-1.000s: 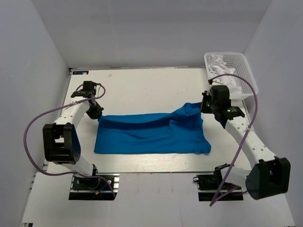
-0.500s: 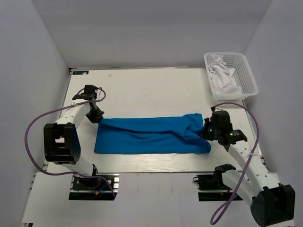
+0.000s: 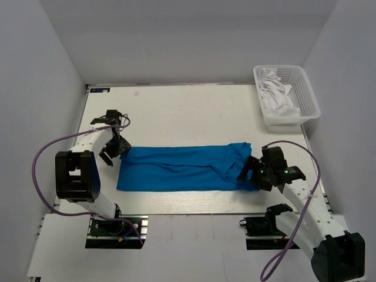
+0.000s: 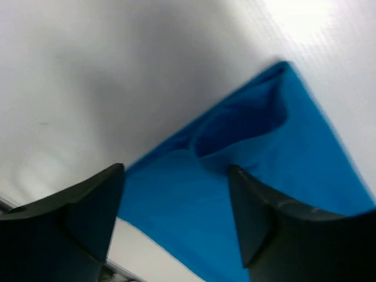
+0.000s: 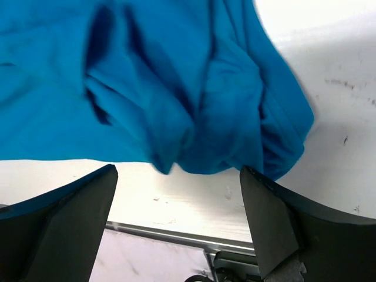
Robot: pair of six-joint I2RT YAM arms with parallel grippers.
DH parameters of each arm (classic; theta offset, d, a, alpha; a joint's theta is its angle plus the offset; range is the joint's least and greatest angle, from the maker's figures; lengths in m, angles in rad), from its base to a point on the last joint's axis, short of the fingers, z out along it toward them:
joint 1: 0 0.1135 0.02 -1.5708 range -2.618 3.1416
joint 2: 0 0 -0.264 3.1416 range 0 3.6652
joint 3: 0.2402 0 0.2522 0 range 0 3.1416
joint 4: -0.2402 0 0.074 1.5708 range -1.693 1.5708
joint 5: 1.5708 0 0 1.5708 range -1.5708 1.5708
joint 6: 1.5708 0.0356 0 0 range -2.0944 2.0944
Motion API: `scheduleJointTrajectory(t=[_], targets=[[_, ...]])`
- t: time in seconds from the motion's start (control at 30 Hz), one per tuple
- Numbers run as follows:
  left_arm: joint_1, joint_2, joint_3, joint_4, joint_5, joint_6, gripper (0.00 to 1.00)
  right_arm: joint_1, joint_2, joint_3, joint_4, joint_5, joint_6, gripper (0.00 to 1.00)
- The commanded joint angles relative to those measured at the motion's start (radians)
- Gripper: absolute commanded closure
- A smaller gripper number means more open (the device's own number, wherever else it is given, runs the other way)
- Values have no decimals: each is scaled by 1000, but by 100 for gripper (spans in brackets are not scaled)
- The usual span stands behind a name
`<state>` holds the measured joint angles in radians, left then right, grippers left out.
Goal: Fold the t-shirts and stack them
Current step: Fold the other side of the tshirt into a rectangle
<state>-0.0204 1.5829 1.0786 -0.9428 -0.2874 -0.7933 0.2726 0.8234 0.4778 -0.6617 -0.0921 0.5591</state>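
Note:
A blue t-shirt [image 3: 182,168] lies on the table as a long folded strip, bunched at its right end. My left gripper [image 3: 111,151] hovers open at the strip's far left corner; in the left wrist view that blue corner [image 4: 252,147] lies below the spread fingers [image 4: 82,217], held by neither. My right gripper [image 3: 249,173] stands open over the bunched right end, and the right wrist view shows the crumpled blue cloth [image 5: 176,88] just beyond its gripper [image 5: 177,171], free of it. White t-shirts [image 3: 274,94] lie in a basket.
The white plastic basket [image 3: 306,94] stands at the far right corner of the table. The table's near edge with its metal rail [image 5: 176,235] runs close under the right gripper. Grey walls enclose the table on three sides.
Both grippers have opened and let go of the blue shirt. The right arm swung toward the near edge, carrying the shirt's far right edge down onto the strip. The left gripper moved slightly nearer.

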Motion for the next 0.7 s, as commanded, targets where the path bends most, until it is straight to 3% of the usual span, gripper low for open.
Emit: scheduleJointTrajectory(t=[0.0, 0.1, 0.2, 0.3, 0.43, 0.67], targets=[[13, 0, 43, -138, -126, -63, 15, 0, -7, 106, 3, 0, -26, 10], [13, 0, 66, -152, -127, -98, 5, 2, 43, 224, 1, 49, -120, 10], [13, -12, 101, -58, -37, -64, 5, 4, 92, 295, 46, 60, -215, 10], [13, -8, 101, 2, 30, -34, 13, 2, 140, 321, 137, -36, -249, 10], [2, 25, 127, 35, 62, -8, 35, 7, 192, 300, 284, -170, -232, 10], [2, 11, 144, 49, 74, 3, 34, 13, 286, 289, 356, -192, -218, 10]])
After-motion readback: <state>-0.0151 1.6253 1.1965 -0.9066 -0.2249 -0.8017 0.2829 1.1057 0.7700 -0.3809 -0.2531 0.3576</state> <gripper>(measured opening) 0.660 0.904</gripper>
